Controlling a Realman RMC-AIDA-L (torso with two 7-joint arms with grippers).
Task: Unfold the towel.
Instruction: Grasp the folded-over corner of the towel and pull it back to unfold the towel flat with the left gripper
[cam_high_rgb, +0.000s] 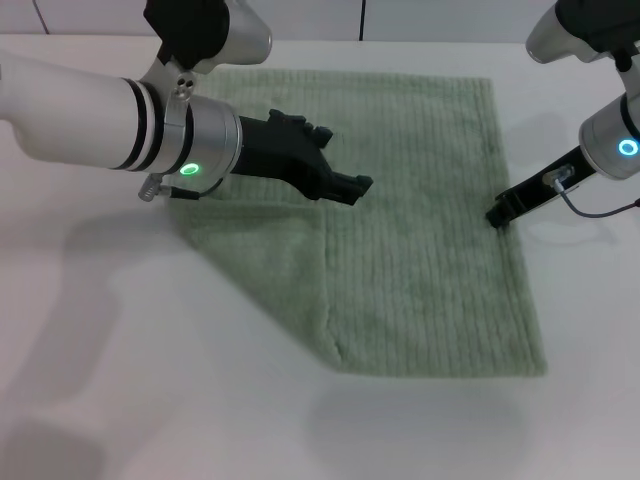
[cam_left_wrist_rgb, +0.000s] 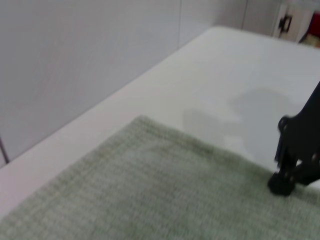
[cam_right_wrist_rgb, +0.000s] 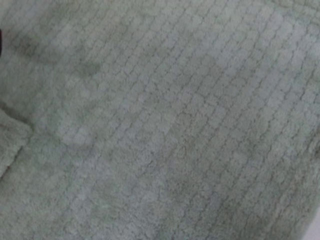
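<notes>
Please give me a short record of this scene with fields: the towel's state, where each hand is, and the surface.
towel: pale green, lying flat on the table, one corner on the robot's left folded over diagonally
left hand: above the towel's middle, holding nothing
right hand: at the towel's right edge, tip low at the cloth; grip unclear
table: white
task state: not fully unfolded

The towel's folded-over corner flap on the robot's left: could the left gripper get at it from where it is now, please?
Probably yes: the left gripper hovers over the towel right beside the folded flap, with nothing between them.
</notes>
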